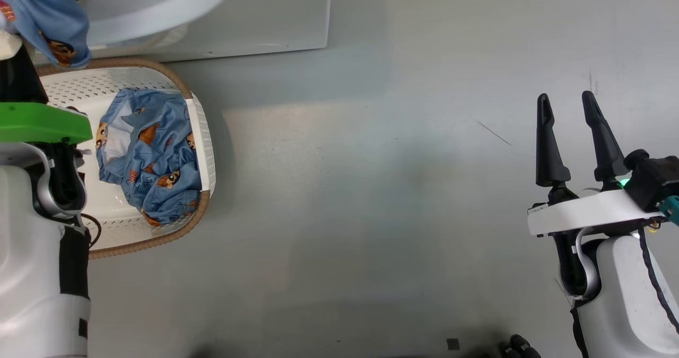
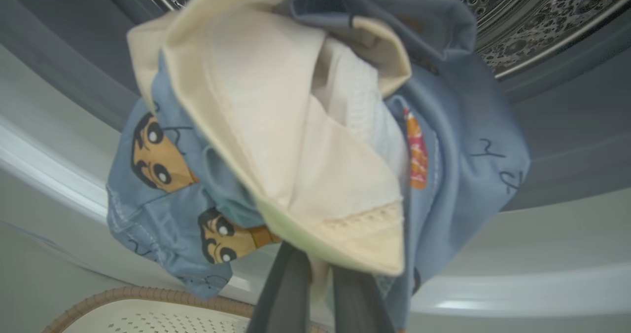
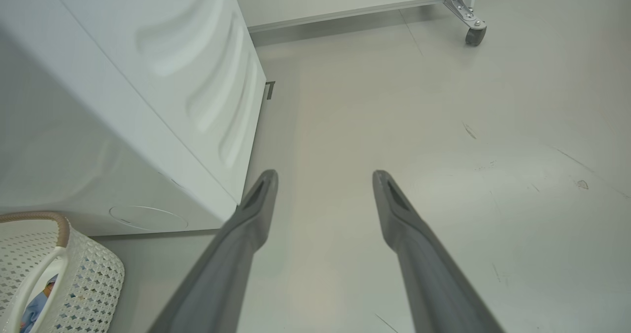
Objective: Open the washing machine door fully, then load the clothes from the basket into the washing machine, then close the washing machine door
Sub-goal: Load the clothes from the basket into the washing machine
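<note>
My left gripper is shut on the clothes: a bundle of cream cloth and light blue cartoon-print garment, hanging before the washing machine's open mouth, its steel drum behind. The same bundle hangs at the head view's top left, above the basket. Another blue printed garment lies in the basket. A white curved rim juts from the white washing machine; I cannot tell if it is the door. My right gripper stands open over bare floor, far right.
The basket stands against the machine's front face. Grey floor spreads between the two arms. A caster wheel of a frame stands far behind the machine. Small dark objects lie at the bottom edge.
</note>
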Motion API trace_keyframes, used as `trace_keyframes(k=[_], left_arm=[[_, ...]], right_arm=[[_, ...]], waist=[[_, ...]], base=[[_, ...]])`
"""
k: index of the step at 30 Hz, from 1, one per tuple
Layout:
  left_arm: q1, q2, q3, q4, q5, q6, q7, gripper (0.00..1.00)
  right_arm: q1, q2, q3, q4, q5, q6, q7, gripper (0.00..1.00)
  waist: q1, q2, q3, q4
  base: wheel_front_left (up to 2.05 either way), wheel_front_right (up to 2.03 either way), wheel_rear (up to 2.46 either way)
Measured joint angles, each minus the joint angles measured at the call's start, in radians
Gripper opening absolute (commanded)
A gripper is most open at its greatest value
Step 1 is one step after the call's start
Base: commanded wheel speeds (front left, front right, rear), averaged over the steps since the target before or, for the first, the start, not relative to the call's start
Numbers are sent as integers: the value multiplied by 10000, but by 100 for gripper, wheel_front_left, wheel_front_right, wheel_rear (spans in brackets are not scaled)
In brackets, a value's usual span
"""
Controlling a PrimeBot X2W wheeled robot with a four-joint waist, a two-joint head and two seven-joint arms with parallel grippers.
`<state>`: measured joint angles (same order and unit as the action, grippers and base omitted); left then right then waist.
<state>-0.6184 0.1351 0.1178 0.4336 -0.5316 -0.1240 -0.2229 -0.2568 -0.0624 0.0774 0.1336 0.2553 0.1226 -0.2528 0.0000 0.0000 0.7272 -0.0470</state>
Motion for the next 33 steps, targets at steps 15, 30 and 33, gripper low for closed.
trace_keyframes(k=[15,30,33], left_arm=[[-287,1118,-886,-1593,-593,0,-67,0],[-1594,2562,-1250,-1030,-251,-2,1390,0],[-1861,2675,-1463,-825,73,-2,1526,0]], right_arm=[[12,2,270,121,0,0,-2,100],[124,12,357,148,88,0,0,100],[149,17,370,159,113,0,0,100]], waist=[[0,0,-334,168],[0,0,-350,-97],[0,0,-307,-142]], base=[[0,0,0],[0,0,0],[0,0,0]])
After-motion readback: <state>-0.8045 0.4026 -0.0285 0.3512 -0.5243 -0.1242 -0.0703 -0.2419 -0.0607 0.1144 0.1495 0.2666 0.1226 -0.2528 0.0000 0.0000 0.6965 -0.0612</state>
